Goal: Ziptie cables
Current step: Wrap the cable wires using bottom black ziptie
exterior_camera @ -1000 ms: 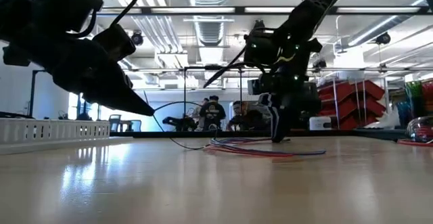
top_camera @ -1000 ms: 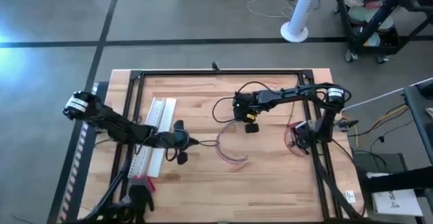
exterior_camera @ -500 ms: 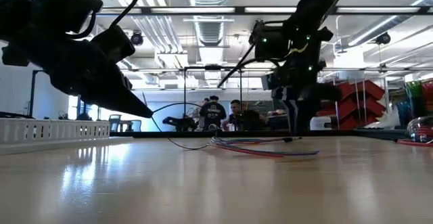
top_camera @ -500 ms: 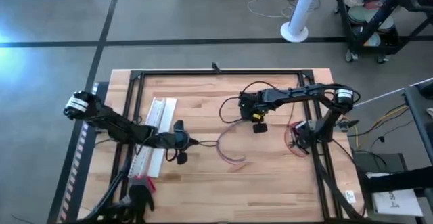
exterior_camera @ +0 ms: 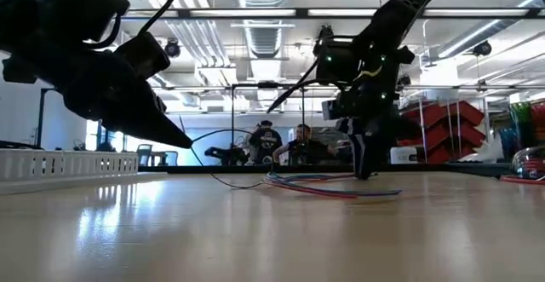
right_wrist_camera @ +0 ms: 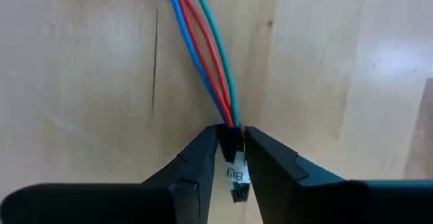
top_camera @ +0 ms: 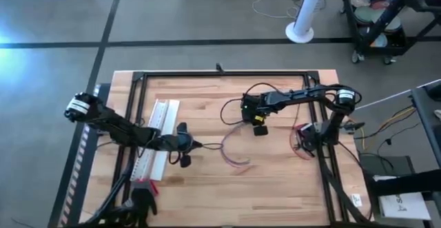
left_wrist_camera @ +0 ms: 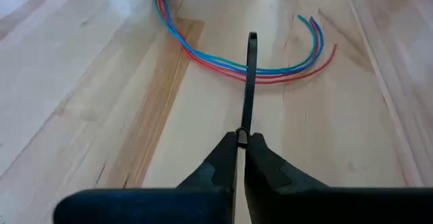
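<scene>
A bundle of red, blue and green cables [top_camera: 233,152] is seen laid in a curve near the middle of the bench [top_camera: 275,187], with one end pinched by the right gripper [top_camera: 256,127] at about 1 o'clock from the bench centre. In the right wrist view, the fingers [right_wrist_camera: 199,163] are closed on the small dark connector end [right_wrist_camera: 233,139] of the cables, apparently so that the wires are held together and kept steady near the surface for tying.

At about 9 o'clock from the centre, the left gripper [top_camera: 186,146] is held low over the bench, its fingers [left_wrist_camera: 220,160] shut on the tail of a black zip tie [left_wrist_camera: 249,82]. The tie is pointed toward the bowed middle of the cables [left_wrist_camera: 257,68], its loop reaching across them in the left wrist view. The strap is judged to be held with its loop already around the bundle.

A long white slotted strip [top_camera: 157,135] is left lying beside the left arm, at the 9 o'clock edge. A second small tangle of reddish wires [top_camera: 301,137] is seen by the right arm's base. The tie has not yet been pulled tight round the cables.
</scene>
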`<state>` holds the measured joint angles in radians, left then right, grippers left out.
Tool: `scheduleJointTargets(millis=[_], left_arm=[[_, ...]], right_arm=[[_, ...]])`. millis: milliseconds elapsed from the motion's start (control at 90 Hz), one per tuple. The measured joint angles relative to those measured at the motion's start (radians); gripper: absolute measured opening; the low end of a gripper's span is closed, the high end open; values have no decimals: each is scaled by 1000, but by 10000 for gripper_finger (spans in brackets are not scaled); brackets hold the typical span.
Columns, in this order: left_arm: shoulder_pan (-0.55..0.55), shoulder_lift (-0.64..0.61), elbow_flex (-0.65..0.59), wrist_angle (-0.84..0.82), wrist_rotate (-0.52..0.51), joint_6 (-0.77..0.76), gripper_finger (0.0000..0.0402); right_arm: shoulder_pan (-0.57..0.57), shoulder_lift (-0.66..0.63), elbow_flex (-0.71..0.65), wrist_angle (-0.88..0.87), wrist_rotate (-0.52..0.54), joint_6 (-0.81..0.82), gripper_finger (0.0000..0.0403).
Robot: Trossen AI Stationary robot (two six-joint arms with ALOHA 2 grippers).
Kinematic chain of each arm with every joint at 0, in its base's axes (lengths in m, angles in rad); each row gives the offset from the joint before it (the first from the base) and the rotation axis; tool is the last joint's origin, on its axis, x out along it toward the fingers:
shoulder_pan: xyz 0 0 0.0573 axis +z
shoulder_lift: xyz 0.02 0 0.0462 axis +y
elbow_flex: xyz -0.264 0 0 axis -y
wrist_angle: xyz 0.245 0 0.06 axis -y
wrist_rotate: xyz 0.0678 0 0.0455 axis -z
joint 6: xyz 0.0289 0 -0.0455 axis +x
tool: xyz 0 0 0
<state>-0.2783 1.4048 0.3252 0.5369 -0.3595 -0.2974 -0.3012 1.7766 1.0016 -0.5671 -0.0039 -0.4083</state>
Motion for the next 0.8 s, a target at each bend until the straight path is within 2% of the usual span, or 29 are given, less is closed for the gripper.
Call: scheduleJointTargets(millis=[278, 800], left_arm=[[0, 0, 0, 1, 0, 0, 0], [0, 0, 0, 1, -1, 0, 0]], right_arm=[[-1, -22, -3, -53, 8, 16, 6], [-1, -32, -4, -140, 33, 16, 13]])
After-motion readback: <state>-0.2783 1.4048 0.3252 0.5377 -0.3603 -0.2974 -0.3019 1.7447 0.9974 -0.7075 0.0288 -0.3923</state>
